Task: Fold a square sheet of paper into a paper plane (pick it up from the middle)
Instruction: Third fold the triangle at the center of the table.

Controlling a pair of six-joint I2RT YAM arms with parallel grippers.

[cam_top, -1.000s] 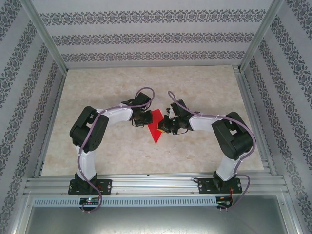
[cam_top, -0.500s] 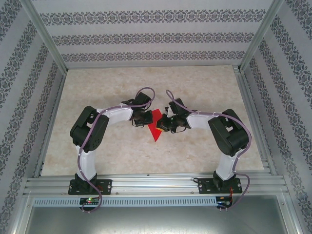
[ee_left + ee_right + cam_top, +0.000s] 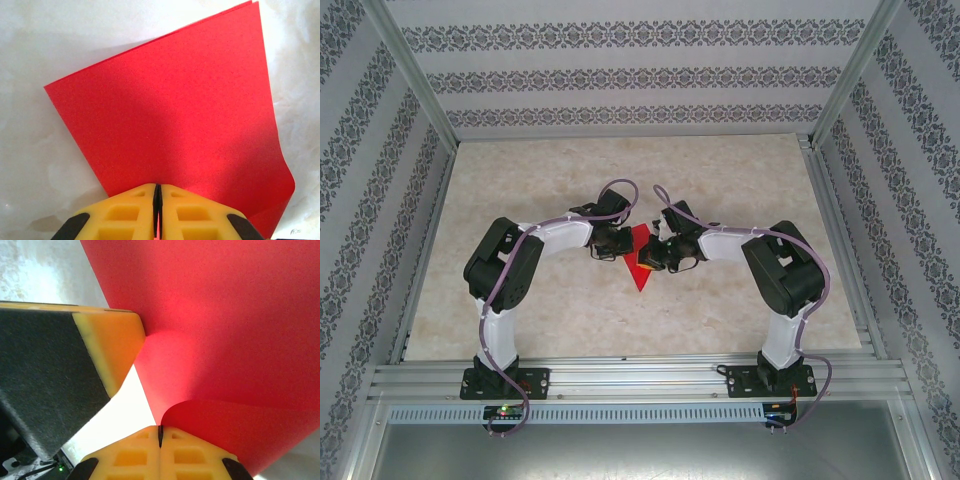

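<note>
The left gripper was pinched shut on the near edge of the folded red sheet of paper, with a sliver of red showing between its jaws. The right gripper was closed tight where the sheet's edge curled up to its tips. The sheet sat between the two grippers over the middle of the desk, its point toward the arms' bases.

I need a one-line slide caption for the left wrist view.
Left claw shut on an edge of the folded red paper, over a pale marbled table.
</note>
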